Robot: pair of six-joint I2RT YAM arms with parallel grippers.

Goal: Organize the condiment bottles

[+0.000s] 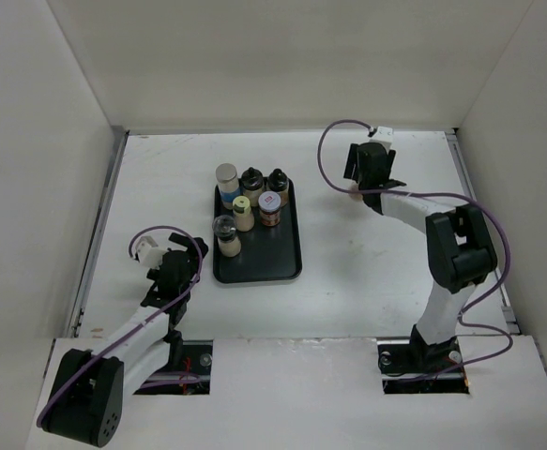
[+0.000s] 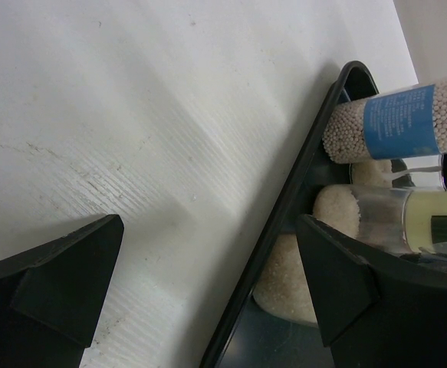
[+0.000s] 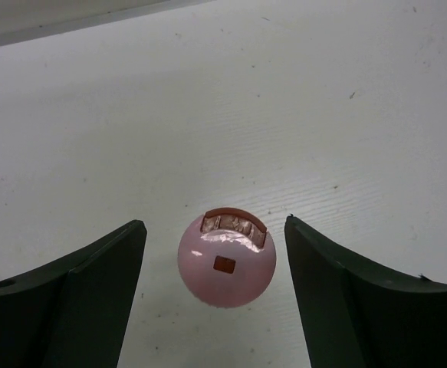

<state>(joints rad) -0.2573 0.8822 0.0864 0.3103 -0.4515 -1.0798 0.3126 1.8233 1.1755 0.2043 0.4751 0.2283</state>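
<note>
Right tool (image 3: 211, 228): wide open, holding nothing, looking straight down on the pink-capped bottle (image 3: 227, 267). The bottle stands upright on the counter (image 3: 323, 115) between my fingers, with a gap on both sides, well apart from the tray (image 1: 254, 267). The other six bottles (image 1: 243, 211) stand on the tray, bunched toward its far end. Left tool (image 2: 208, 222): open, empty, low at the tray's left rim, one finger over the rim.

Risks as I judge them:
- Closing at cap height: the rounded cap could slip out or the bottle could tip. I'd want to be down on the body first.
- Bottle looks a touch nearer one finger, so that finger would touch first and shove it.
- Tray cluster is tight, so setting down close in could knock a neighbour. Aim for the near end.
- Left tool is so close to the rim that a sideways move could nudge the tray and topple bottles.
</note>
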